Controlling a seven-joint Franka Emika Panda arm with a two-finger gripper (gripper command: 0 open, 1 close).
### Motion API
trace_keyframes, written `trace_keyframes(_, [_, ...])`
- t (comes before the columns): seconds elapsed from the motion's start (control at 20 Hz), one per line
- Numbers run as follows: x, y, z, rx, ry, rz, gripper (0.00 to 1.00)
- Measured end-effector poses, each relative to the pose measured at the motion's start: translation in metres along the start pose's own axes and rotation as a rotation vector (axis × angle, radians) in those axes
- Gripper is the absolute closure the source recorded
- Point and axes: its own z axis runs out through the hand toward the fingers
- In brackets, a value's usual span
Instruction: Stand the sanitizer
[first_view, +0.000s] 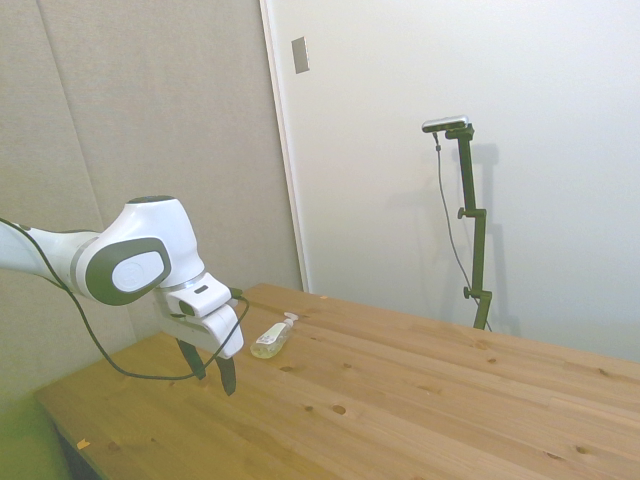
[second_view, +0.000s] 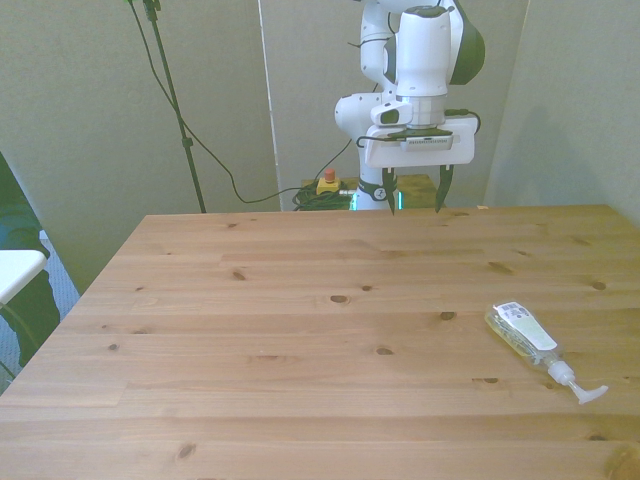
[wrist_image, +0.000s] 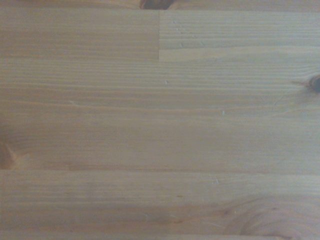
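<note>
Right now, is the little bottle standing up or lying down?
Lying down. The bottle rests on its side on the table, its white pump pointing sideways.

White arm enters from the left, wrist angled down over the desk (first_view: 400, 400). Tool (first_view: 213, 372) hangs above the near left part of the wooden surface, its two dark fingers (first_view: 228, 375) pointing down with a gap between them and nothing held. A black cable loops from the arm to the wrist. Sanitizer (first_view: 272, 338) lies on its side on the desk, just beyond the tool and apart from it, white pump end toward the far edge.
</note>
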Motion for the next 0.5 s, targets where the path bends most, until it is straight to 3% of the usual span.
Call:
trace_keyframes(0.2, [0.005,-0.012,-0.002,0.005,0.005,-0.003,0.00])
trace_keyframes(0.5, [0.023,-0.094,-0.010,0.036,0.062,0.003,0.00])
